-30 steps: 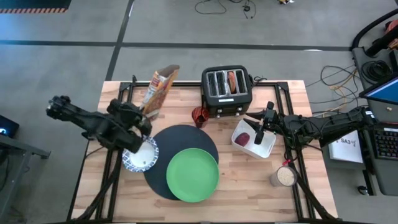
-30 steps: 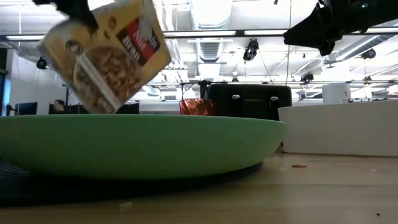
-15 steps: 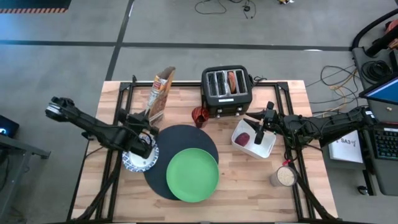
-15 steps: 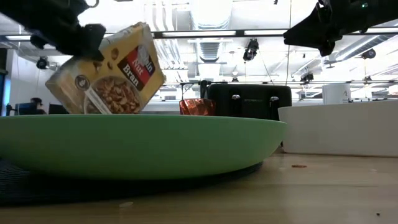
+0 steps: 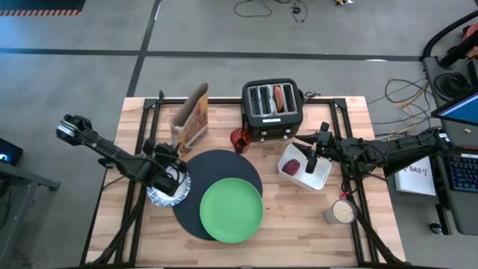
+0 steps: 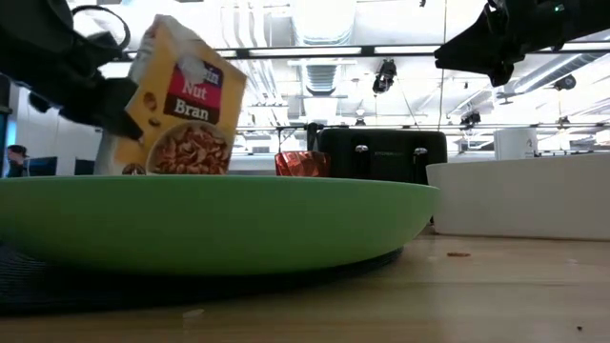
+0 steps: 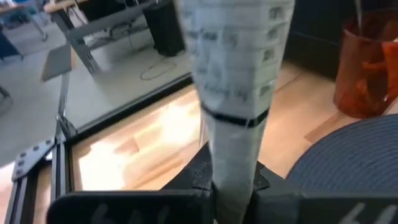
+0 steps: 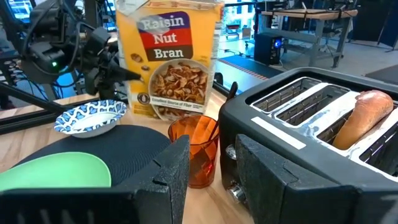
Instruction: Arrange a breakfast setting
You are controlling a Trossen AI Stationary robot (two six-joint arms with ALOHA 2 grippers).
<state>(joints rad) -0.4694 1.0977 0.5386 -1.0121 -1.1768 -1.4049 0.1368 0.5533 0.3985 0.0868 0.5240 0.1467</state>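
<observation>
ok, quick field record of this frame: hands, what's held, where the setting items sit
left hand: shut on the cereal box, by the table's left-rear part, box about upright
right hand: above the white tray, holding nothing
black mat: table centre
green plate: on the mat, front-right part
patterned bowl: at the mat's left edge
dark-red lump: in the white tray
toaster: rear centre, food in one slot
orange cup: beside the toaster
</observation>
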